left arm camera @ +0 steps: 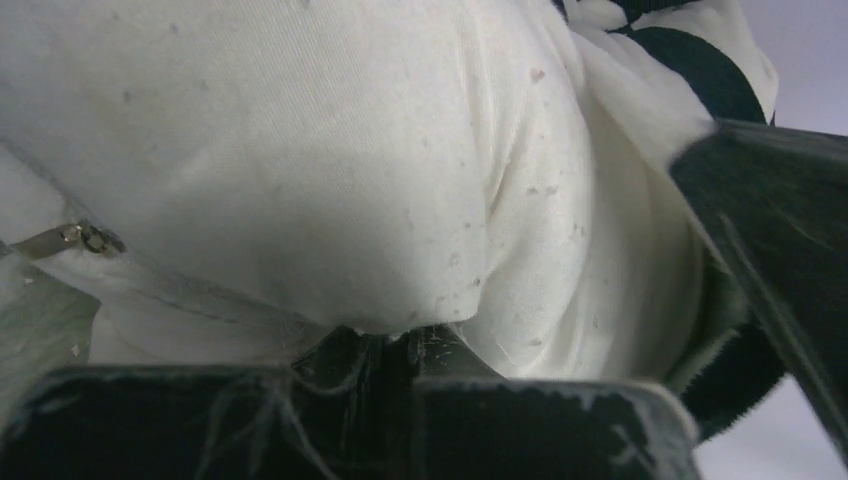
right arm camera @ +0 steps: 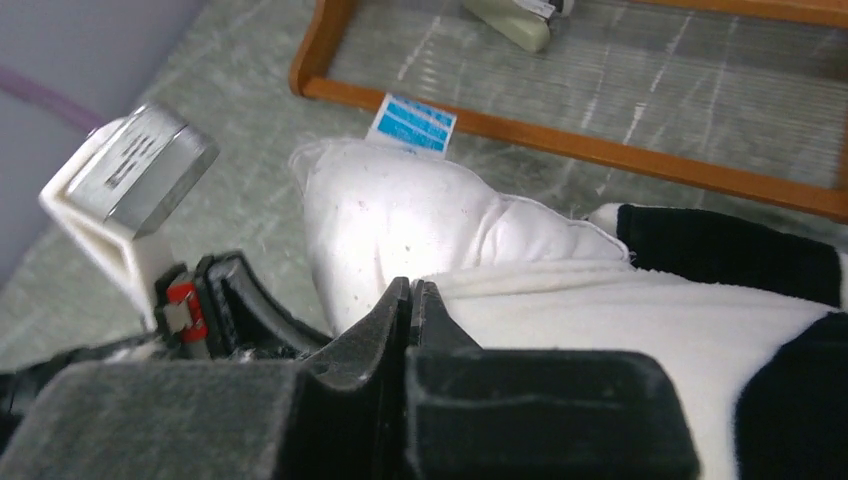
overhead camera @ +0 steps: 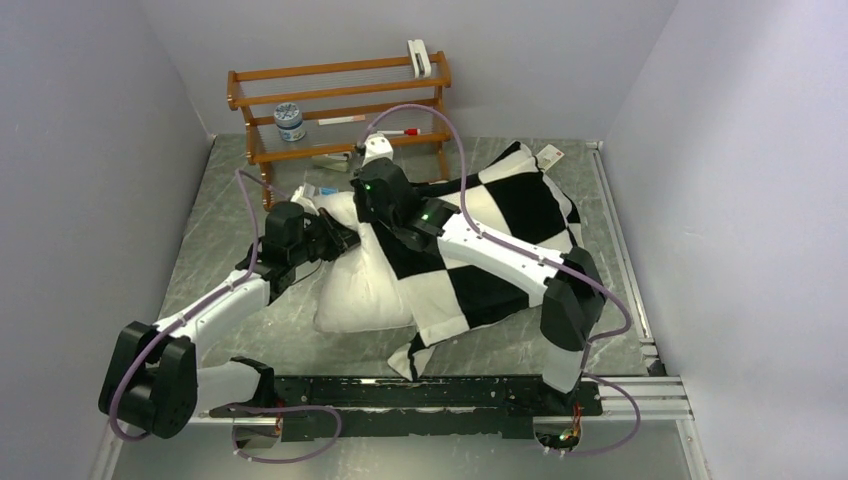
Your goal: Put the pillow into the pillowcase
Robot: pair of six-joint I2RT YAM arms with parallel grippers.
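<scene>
Left gripper (overhead camera: 338, 237): closed, pressed into pillow (overhead camera: 360, 285) from left-edge side, nothing clamped. Beyond it toward right edge: pillowcase (overhead camera: 520, 205) mouth. Right gripper (right arm camera: 409, 292): closed at that mouth; grip unconfirmed.

pillow (overhead camera: 355, 285) half inside the pillowcase (overhead camera: 505, 215) at mid-table, rack (overhead camera: 340, 100) behind
the pillow lies on the middle of the table (overhead camera: 250, 340), its right part in the pillowcase, its left part out of the mouth; the pillowcase runs on to the right and back; the rack stands behind both at the back wall, a jar (overhead camera: 290, 122) on one of its shelves; the left gripper (overhead camera: 338, 238) is against the pillow's left side; the right gripper (overhead camera: 368, 222) sits on top at the mouth's far end; the pillow's tag (right arm camera: 412, 125) lies just before the rack's bottom rail
</scene>
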